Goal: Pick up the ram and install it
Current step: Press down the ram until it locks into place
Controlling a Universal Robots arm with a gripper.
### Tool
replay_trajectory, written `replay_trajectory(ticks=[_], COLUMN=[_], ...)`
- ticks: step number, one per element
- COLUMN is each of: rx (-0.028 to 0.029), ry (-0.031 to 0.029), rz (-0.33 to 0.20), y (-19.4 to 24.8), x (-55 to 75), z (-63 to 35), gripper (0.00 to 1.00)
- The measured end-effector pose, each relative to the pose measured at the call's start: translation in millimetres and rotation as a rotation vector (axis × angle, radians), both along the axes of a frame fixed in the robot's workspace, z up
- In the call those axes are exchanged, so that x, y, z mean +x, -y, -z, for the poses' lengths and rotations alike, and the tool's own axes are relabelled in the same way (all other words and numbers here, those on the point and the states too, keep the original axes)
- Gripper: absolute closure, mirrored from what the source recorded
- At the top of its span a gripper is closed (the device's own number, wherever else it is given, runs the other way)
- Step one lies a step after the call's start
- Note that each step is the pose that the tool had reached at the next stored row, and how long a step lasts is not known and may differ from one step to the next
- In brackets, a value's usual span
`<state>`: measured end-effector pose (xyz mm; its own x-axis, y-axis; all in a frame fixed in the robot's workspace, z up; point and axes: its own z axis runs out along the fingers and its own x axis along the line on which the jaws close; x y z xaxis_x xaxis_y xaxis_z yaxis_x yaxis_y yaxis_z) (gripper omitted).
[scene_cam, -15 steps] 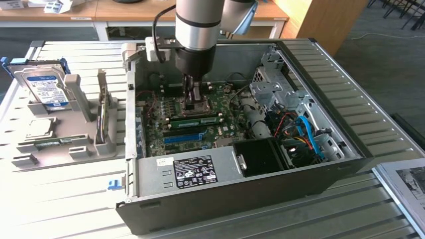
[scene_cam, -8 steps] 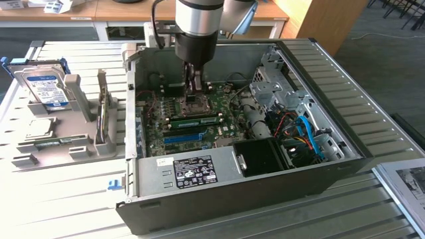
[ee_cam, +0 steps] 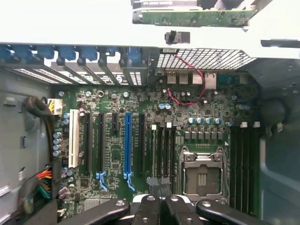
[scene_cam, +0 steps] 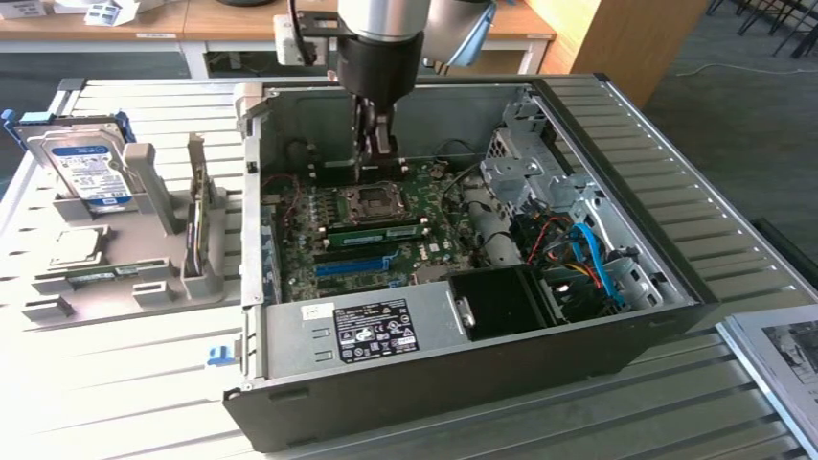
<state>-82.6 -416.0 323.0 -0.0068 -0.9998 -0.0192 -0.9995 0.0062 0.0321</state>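
Note:
A green ram stick (scene_cam: 195,240) stands on edge in the grey holder (scene_cam: 128,278) outside the case, at the exterior view's left; the wrist view shows an upright expansion card as a green board (ee_cam: 197,17) beyond the case wall. Another green stick (scene_cam: 371,231) sits in a motherboard slot beside the CPU socket (scene_cam: 374,199). My gripper (scene_cam: 379,149) hangs inside the open PC case over the far part of the motherboard (ee_cam: 117,140). Its fingers (ee_cam: 149,206) are shut, and I see nothing between them at the gripper (ee_cam: 159,191).
The open computer case (scene_cam: 639,192) surrounds the arm with metal walls, a drive cage (scene_cam: 524,168) and blue cables (scene_cam: 595,259). A power supply (scene_cam: 371,331) lies at the near side. A hard drive (scene_cam: 83,168) and a square processor (scene_cam: 79,246) rest on the holder.

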Motion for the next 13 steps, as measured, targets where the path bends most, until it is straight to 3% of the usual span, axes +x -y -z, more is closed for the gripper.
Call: replay_trajectory(ticks=[10,13], rx=[0.0000,0.0001], ry=[0.0000,0.0000], rz=[0.000,0.000], y=[0.0,0.0], x=[0.0,0.0], z=[-23.1,-23.9], gripper=[0.90,0.90])
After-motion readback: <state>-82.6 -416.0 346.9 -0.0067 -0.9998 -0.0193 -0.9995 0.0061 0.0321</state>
